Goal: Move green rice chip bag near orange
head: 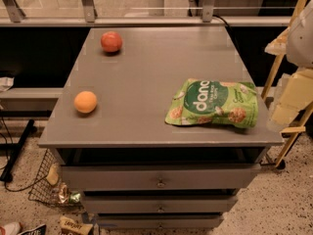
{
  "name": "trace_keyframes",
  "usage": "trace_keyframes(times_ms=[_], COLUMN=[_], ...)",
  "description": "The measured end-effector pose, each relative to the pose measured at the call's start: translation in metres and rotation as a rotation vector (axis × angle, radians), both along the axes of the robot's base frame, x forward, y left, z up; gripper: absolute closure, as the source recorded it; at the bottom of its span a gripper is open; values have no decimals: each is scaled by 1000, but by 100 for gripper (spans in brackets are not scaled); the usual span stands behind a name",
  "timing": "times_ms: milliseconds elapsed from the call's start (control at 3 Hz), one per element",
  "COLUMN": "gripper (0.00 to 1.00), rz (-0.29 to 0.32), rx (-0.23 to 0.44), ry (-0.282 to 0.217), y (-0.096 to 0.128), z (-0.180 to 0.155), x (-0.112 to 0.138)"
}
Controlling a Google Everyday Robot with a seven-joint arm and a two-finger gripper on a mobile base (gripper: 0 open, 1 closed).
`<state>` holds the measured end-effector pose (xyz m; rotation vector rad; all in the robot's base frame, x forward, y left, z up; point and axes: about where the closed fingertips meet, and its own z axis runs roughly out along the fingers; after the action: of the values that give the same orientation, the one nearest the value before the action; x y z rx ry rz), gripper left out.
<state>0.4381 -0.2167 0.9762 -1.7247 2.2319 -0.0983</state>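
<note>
The green rice chip bag (pixel 212 103) lies flat near the desk's (pixel 146 67) front right corner, with the orange (pixel 85 102) well apart by the left edge. Just past the right edge, the pale claw (pixel 289 104) hangs below a white arm (pixel 299 40); whether it is open or closed, I cannot tell. A redder fruit (pixel 111 41) sits farther back.

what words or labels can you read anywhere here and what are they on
"dang": large white lettering on the dark green circle of the green rice chip bag.
Smaller lettering under it and on the bag's right end: too blurred to read.
Snack packet on the floor, bottom left: lettering too blurred to read.
No text shows on the orange, the red fruit, the drawers or the gripper at the right edge beside the bag.
</note>
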Motion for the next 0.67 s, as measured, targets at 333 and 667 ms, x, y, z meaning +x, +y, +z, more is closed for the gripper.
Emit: trace_keyframes(times_ms=[333,667], gripper=[0,0], rz=[0,23], rx=[0,-17], ry=[-2,12], y=[0,7], z=[0,-10], x=[0,16])
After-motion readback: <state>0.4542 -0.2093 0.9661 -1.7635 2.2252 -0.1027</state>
